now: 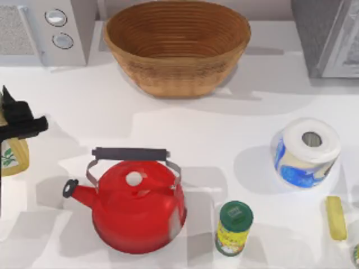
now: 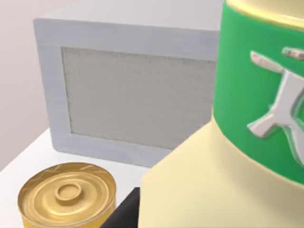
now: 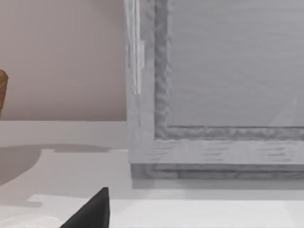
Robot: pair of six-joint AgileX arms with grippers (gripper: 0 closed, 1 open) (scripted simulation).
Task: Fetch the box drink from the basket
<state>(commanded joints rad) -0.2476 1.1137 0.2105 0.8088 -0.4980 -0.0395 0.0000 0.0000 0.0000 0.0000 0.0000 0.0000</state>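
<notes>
So our left gripper [image 1: 19, 124] is out at the left edge of the table with the box drink [image 1: 12, 157] just under it, well clear of the basket [image 1: 177, 47]. The carton sits partly cut off at the edge, so we can't tell for sure, but the jaws look pinched on its top, and the left wrist view has the cream shoulder and green band right up close, which fits a carry grip from above. The basket looks empty now, so the fetch seems mostly done. Around us: 1 microwave [image 1: 45, 31] behind, a gold can [image 2: 66, 197] beside the carton, a red kettle [image 1: 137, 204] in the middle, a green-lidded can [image 1: 234, 227], a paper roll [image 1: 305, 151]. Nothing crowds the carton. The right gripper [image 3: 90, 211] is parked near the grey box at the right; can't tell its jaws.
</notes>
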